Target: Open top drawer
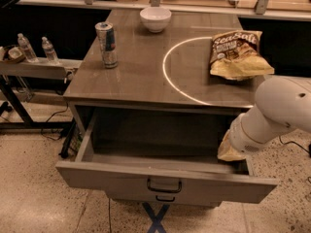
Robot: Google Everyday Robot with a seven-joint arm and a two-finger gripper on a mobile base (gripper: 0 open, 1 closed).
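The top drawer (121, 179) is a wide grey wood-look drawer with a small dark pull handle (164, 185) at its centre. It stands pulled far out from under the grey tabletop (141, 76), and its inside looks bare on the left and in the middle. My white arm (277, 113) comes in from the right. My gripper (228, 152) is at its lower end, just inside the drawer's right front corner, where a yellowish shape shows. A shallower drawer front (165, 198) peeks out below.
On the tabletop stand a drink can (106, 45), a white bowl (155, 18) and a chip bag (238, 52) beside a white circle mark. A side shelf with water bottles (34, 47) is at the left. A blue X tape mark (155, 217) is on the floor.
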